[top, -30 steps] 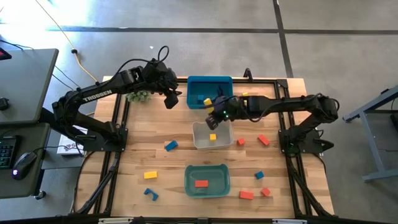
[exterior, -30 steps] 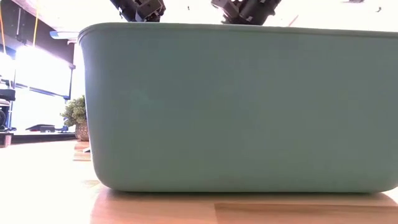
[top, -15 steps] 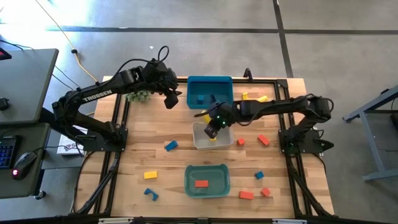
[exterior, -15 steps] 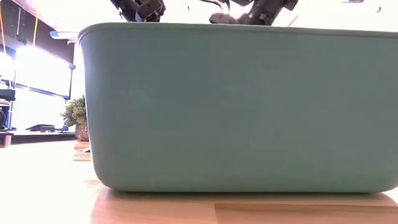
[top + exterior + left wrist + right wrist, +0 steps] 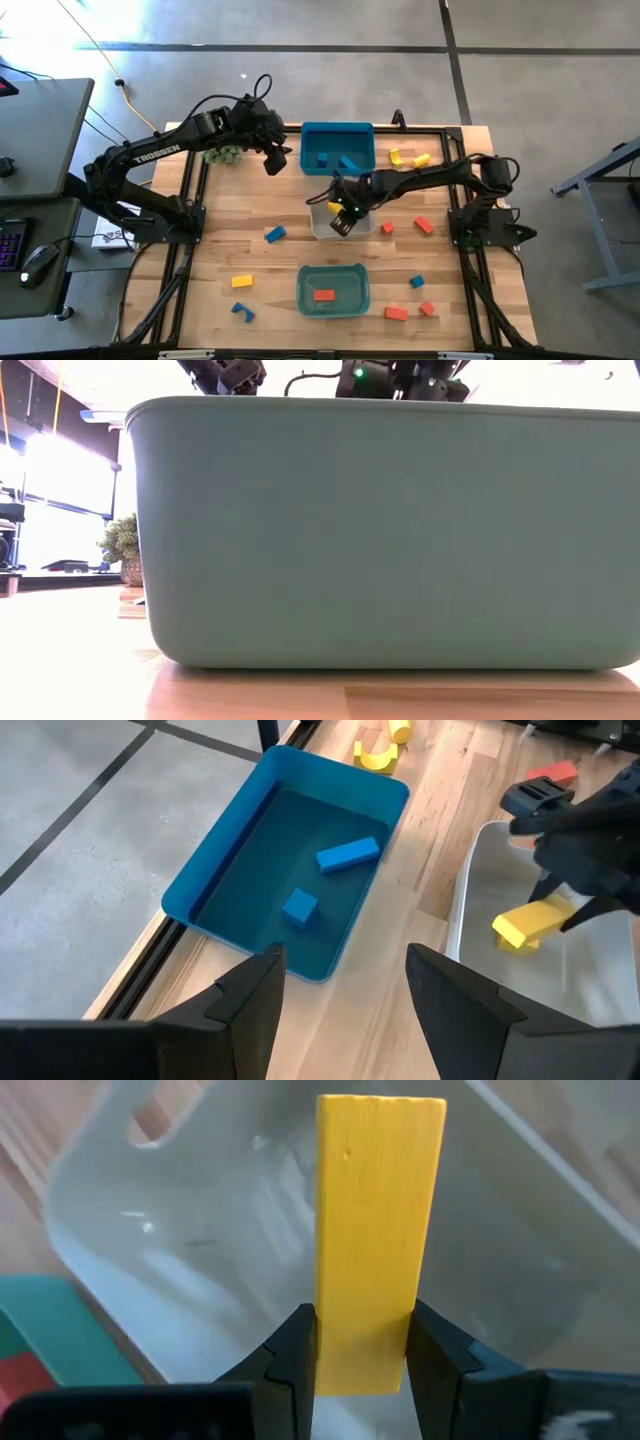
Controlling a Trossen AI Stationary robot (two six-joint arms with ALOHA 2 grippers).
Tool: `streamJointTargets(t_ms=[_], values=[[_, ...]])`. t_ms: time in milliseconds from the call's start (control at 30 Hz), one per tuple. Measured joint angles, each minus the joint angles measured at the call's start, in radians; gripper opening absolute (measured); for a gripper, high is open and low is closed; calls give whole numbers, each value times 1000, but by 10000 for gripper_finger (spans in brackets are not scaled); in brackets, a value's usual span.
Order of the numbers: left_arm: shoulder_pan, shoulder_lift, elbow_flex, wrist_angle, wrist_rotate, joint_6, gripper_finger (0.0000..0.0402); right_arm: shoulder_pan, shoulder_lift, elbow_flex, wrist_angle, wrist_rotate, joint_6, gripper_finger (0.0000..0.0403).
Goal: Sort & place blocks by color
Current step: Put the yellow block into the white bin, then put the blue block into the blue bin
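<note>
High view shows the right gripper [image 5: 341,214] over the clear bin [image 5: 362,227] in the middle of the worktop [image 5: 260,265]. Its fingers are squeezed tight on a yellow block [image 5: 376,1230], a long bar, and the block hangs inside the clear bin. The left gripper [image 5: 277,160] waits in the air just beside the blue bin [image 5: 338,131], with its fingers apart and nothing in them. Two blue blocks [image 5: 348,853] lie in the blue bin. A red block [image 5: 323,295] lies in the green bin [image 5: 333,306]. More red, blue and yellow blocks are spread out on the worktop. A small green plant [image 5: 224,154] sits under the left arm.
</note>
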Motion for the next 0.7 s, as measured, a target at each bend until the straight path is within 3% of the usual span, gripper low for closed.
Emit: streamJointTargets(t_ms=[267,500,700], values=[[0,0,0,-14,0,-16,197,-2,5,0,-36,-3,8,95],[0,0,0,-13,0,-16,197,-2,6,4,-37,8,11,183],[0,0,0,-13,0,-16,197,-2,5,5,-38,-15,42,205]])
